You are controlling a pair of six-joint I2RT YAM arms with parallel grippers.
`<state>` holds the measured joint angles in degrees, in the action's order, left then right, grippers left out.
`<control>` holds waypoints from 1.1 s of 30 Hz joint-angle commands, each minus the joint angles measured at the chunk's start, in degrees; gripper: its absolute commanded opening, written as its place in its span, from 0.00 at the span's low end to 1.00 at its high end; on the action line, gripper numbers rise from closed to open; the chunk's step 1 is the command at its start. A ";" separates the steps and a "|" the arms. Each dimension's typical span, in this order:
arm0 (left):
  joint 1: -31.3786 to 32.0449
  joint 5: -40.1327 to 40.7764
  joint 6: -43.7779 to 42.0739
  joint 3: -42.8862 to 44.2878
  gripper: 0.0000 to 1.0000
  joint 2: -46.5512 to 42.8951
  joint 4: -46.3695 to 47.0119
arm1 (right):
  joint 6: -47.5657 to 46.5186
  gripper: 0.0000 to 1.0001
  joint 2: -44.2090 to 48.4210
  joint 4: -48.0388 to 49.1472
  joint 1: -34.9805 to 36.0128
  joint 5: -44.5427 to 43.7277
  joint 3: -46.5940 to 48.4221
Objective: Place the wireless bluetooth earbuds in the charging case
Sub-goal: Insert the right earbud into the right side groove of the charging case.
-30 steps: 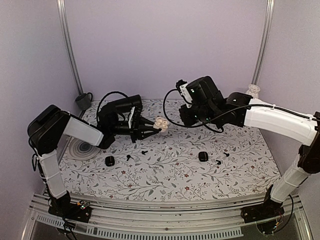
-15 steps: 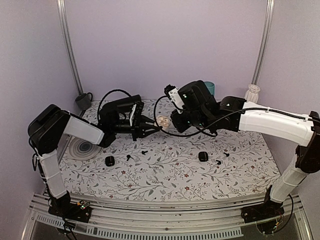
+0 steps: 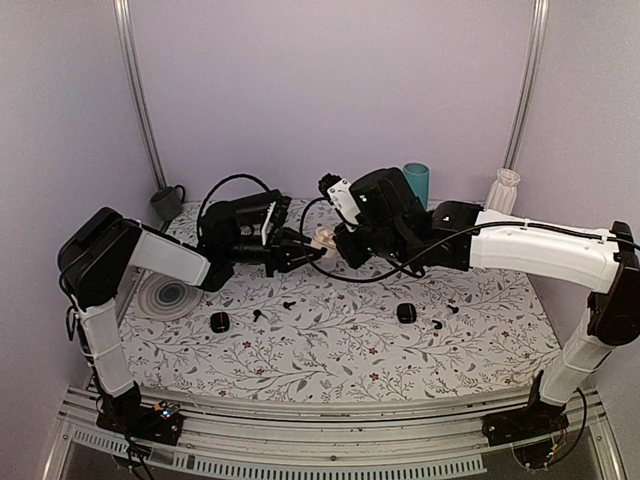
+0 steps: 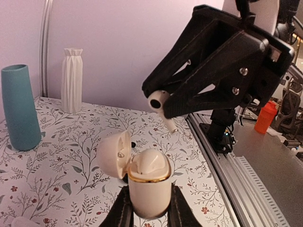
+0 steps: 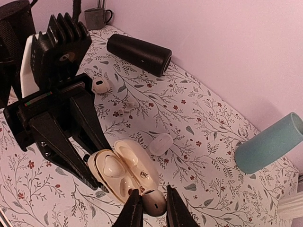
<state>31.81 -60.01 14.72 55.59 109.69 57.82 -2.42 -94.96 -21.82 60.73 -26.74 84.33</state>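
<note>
Clamped on a white earbud (image 5: 154,200), the right gripper (image 5: 153,211) has swung left to just above the open charging case (image 4: 147,187) pinched in the left gripper (image 4: 150,210); insertion seems imminent.

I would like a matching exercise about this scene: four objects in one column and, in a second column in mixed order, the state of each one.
Objects:
1. white earbud
2. charging case
3. black cylinder
4. teal vase

States:
a. stands upright
b. pinched in the right tool
c. lies on its side
d. lid open, gripped by the left tool

Pairs: 1-b, 2-d, 3-c, 4-a
</note>
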 commanded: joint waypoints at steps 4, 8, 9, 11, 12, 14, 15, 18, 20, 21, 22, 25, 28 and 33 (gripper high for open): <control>-0.18 -2.82 7.51 0.93 0.00 0.88 1.84 | -2.43 0.17 -0.23 6.64 0.37 -4.52 -3.02; -0.17 -2.94 10.99 0.94 0.00 0.91 2.79 | -3.75 0.17 -0.07 8.68 0.64 -6.38 -4.15; -0.29 -2.80 11.75 1.14 0.00 1.02 2.62 | -4.16 0.17 0.01 9.39 0.76 -6.58 -4.58; -0.26 -2.62 13.36 1.70 0.00 1.40 2.38 | -5.01 0.17 0.10 10.42 1.07 -7.12 -5.14; -0.30 -2.75 14.51 1.97 0.00 1.53 2.68 | -5.32 0.17 0.12 10.90 1.11 -7.04 -5.41; -0.28 -2.79 16.62 2.11 0.00 1.91 4.39 | -5.66 0.17 0.00 11.22 1.14 -6.99 -5.62; -0.26 -2.75 17.33 2.26 0.00 2.01 4.84 | -5.78 0.17 -0.11 11.27 1.12 -7.01 -5.67; -0.26 -2.41 18.59 2.62 0.00 2.10 5.37 | -6.01 0.17 -0.24 11.57 1.23 -6.47 -5.91; -0.26 -2.48 19.00 3.06 0.00 2.14 4.90 | -6.09 0.17 -0.23 11.80 1.23 -6.30 -6.00; -0.26 -2.48 18.93 3.25 0.00 2.12 4.58 | -6.11 0.17 -0.23 11.89 1.23 -6.12 -6.09; -0.27 -2.48 18.94 3.29 0.00 2.04 4.58 | -6.15 0.17 -0.29 11.89 1.19 -6.08 -6.11; -0.26 -2.46 19.36 3.43 0.00 2.00 4.50 | -6.49 0.17 -0.41 11.53 1.22 -5.68 -6.34; -0.26 -2.48 20.08 3.55 0.00 2.02 4.85 | -6.72 0.17 -0.19 11.87 1.23 -4.88 -7.03; -0.26 -2.60 21.20 4.11 0.00 2.10 4.88 | -7.22 0.17 0.33 12.42 1.23 -3.96 -7.91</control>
<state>31.81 -62.41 34.46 57.82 110.80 60.80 -8.84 -94.98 -10.57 61.56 -32.12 77.60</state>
